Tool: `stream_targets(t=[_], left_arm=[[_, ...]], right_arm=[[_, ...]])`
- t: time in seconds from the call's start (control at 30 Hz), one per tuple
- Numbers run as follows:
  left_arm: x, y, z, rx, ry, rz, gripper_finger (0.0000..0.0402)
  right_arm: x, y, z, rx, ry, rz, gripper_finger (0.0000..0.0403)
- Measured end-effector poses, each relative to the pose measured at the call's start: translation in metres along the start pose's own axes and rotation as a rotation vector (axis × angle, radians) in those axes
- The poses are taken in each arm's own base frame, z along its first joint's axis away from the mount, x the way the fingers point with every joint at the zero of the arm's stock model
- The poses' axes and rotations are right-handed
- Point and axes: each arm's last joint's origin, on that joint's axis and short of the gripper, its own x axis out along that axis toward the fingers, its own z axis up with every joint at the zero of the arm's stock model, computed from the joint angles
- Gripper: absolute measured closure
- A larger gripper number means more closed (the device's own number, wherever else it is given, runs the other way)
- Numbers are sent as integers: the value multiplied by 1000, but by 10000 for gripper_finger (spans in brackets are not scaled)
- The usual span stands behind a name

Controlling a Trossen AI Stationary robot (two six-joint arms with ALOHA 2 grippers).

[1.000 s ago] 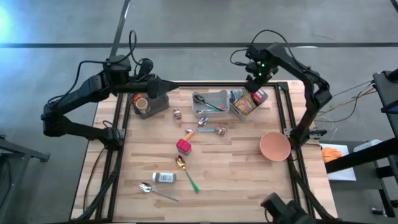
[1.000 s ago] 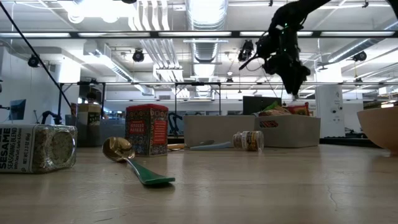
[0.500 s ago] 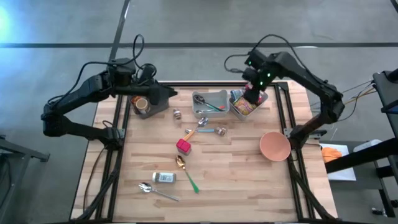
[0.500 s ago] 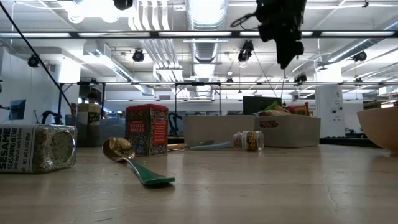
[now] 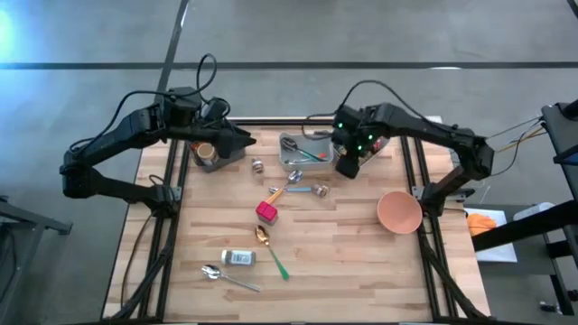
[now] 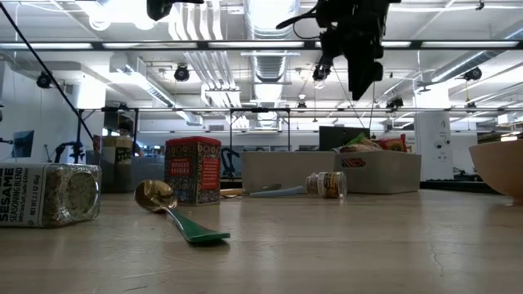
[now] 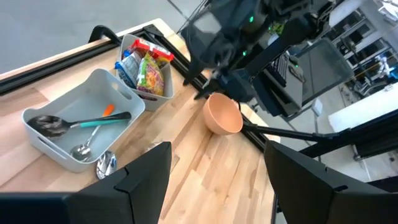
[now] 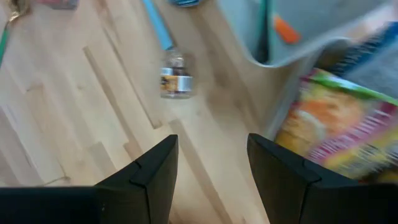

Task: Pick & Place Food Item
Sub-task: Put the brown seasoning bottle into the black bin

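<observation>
Food packets stand upright in a grey bin at the far right of the table; the right wrist view shows them too. My right gripper hangs open and empty above the table, beside that bin and the utensil bin, fingers pointing steeply down. In the low view it is high over the bins. My left gripper is open and empty over the far left, above a grey bin holding a brown cup.
A pink bowl sits at the right edge. Mid-table lie a red tin, two small jars, a sesame jar, a green-handled gold spoon and a silver spoon. The utensil bin holds spoons.
My right gripper has swung from above the far side of the food bin toward the table's left and near side, turning as it went, and now hangs beside the bin; it stays open and empty. My left gripper has tipped down a little over its bin.
</observation>
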Motion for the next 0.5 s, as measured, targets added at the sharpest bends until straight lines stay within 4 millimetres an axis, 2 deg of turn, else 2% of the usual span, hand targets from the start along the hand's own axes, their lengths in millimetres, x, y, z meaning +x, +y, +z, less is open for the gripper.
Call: stream_targets(t=[0.27, 0.5], left_arm=[[0, 0, 0, 28, 0, 3, 142], [0, 1, 0, 42, -1, 5, 142]], right_arm=[[37, 16, 0, 8, -63, 96, 212], [61, 39, -7, -95, -108, 126, 212]])
